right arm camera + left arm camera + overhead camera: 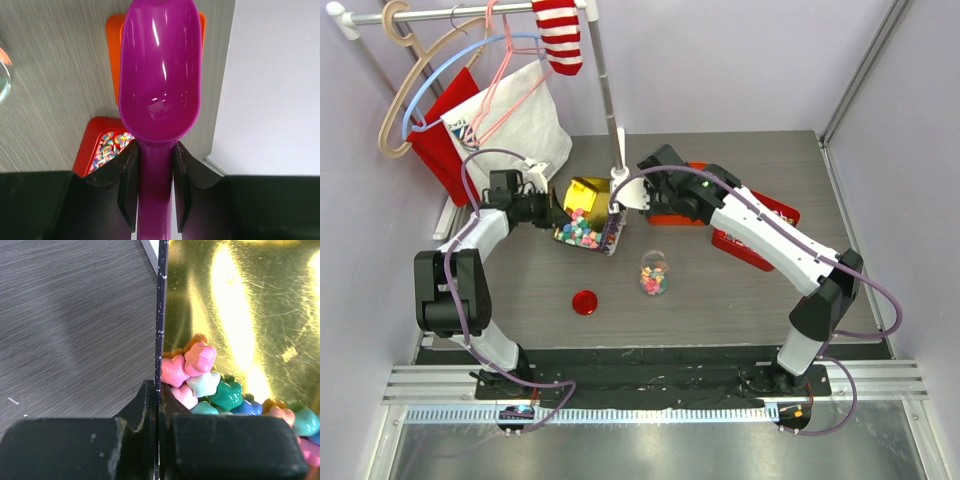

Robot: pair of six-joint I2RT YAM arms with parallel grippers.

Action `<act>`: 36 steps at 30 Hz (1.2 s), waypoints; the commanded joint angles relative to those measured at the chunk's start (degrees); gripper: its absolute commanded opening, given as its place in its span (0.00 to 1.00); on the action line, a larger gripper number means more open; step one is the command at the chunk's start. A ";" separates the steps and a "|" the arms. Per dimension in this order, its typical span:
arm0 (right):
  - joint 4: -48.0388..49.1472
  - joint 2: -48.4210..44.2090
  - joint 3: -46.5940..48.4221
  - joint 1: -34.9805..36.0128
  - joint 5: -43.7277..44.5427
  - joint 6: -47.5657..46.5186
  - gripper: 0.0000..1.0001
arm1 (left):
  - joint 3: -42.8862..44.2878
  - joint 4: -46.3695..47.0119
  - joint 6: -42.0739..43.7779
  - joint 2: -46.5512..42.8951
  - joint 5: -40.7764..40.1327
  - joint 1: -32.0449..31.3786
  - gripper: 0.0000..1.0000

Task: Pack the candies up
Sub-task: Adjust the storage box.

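At upper centre, the left claw (156, 396) clamps the tilted gold box (588, 192), the right claw (155, 167) grips an empty purple scoop (160, 75); scooping candies (199, 371) probably follows.

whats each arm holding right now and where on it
Left gripper: thin side wall of the gold-lined candy tin. Right gripper: purple plastic scoop, by its handle.

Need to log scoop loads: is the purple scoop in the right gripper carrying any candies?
No, the purple scoop held by the right gripper shows a bare, glossy bowl with nothing in it.
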 commanded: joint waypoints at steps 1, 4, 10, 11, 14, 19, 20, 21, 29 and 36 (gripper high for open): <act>-2.33 -0.31 9.20 0.83 -8.54 4.26 0.01 | 0.42 3.47 -1.53 -2.04 1.94 0.20 0.00; -3.91 0.13 12.37 1.53 -11.36 5.06 0.01 | 0.42 3.38 -1.53 -2.13 1.86 0.20 0.00; -3.74 0.92 12.99 1.80 -11.20 5.59 0.01 | -0.10 3.12 -1.18 -2.22 1.68 0.20 0.00; -3.39 0.92 12.21 1.80 -10.14 4.98 0.01 | -0.19 3.21 -1.18 -2.22 1.59 0.20 0.00; -0.05 0.23 9.14 1.54 -2.51 2.62 0.01 | -0.37 3.21 -1.01 -2.39 0.54 0.20 0.00; 2.33 -1.18 9.47 -0.75 2.25 0.15 0.01 | -0.28 2.16 0.66 -2.83 -5.24 0.20 0.00; 2.33 -1.19 10.26 -0.75 2.43 -0.12 0.01 | -0.19 2.07 1.01 -2.83 -5.96 0.20 0.00; 2.16 -1.27 10.88 -0.58 2.35 -0.47 0.01 | -0.19 2.06 1.01 -2.83 -6.75 0.20 0.00; -0.92 1.10 15.80 5.13 4.46 -3.37 0.01 | -0.72 1.89 5.41 -3.80 -20.53 -1.47 0.00; -4.00 6.19 17.83 11.63 5.24 -4.25 0.01 | -2.56 2.77 7.26 -5.55 -25.65 -5.25 0.00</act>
